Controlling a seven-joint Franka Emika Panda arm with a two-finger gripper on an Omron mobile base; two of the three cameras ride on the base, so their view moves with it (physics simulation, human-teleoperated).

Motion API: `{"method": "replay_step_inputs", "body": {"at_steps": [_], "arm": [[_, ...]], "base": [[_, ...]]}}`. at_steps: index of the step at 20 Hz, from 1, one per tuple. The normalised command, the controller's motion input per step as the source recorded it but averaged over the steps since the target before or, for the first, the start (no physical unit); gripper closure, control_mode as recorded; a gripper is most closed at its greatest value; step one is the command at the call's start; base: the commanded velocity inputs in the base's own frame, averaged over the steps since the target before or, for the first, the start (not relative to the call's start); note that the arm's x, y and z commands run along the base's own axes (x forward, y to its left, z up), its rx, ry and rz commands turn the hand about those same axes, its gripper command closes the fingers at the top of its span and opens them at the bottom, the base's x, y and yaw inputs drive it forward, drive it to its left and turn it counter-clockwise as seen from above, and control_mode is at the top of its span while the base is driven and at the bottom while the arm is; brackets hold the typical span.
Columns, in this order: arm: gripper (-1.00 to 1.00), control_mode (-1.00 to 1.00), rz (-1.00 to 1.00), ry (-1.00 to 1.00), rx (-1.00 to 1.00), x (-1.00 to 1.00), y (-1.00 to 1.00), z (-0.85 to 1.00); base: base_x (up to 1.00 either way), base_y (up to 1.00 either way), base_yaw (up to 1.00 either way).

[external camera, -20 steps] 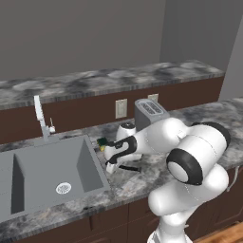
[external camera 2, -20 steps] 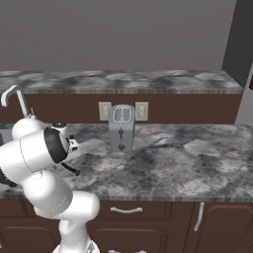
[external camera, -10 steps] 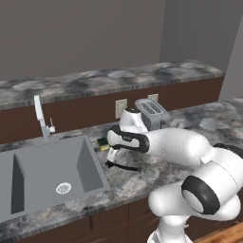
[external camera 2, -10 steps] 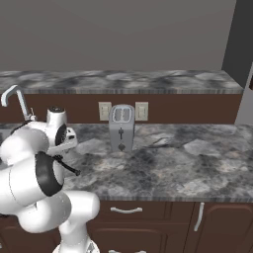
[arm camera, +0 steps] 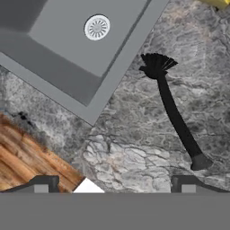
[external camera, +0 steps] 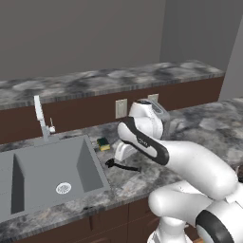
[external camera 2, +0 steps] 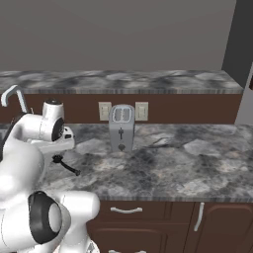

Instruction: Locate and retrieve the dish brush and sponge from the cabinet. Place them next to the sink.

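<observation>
Right base view, toaster (external camera 2: pixel 122 127) behind dish brush (external camera 2: pixel 67 165)

You're looking at a home kitchen here — grey marbled stone bench (external camera: pixel 199 123) over dark brown lower cabinets (external camera 2: pixel 163 220), a grey sink (external camera: pixel 42 166) with a slim faucet (external camera: pixel 40 116), a silver toaster (external camera 2: pixel 122 127) by the wall outlets (external camera 2: pixel 105 110) — plus wood flooring (arm camera: pixel 31 161).

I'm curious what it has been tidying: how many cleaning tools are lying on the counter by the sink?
2. The black dish brush lies flat on the counter just right of the sink. The yellow-green sponge sits near the sink's back corner. Others could be hidden behind the arm.
</observation>
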Motion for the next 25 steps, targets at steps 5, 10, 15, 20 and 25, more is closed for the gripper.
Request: {"method": "replay_step_inputs", "body": {"at_steps": [5,10,15,20,25], "arm": [[-1.0,-1.0,-0.05,0.13,0.0,-0.73,-0.52,0.25],[-1.0,-1.0,-0.03,0.01,-0.04,-0.8,-0.48,0.16],[-1.0,-1.0,-0.13,-0.11,-0.16,-0.68,-0.4,0.04],[-1.0,-1.0,-0.31,-0.05,-0.14,-0.22,-0.13,0.04],[-1.0,-1.0,-0.32,-0.03,-0.03,-0.1,-0.01,0.21]], "base": [[0.0,0.0,0.0],[0.0,0.0,0.0],[0.0,0.0,0.0],[0.0,0.0,0.0],[0.0,0.0,0.0]]}}
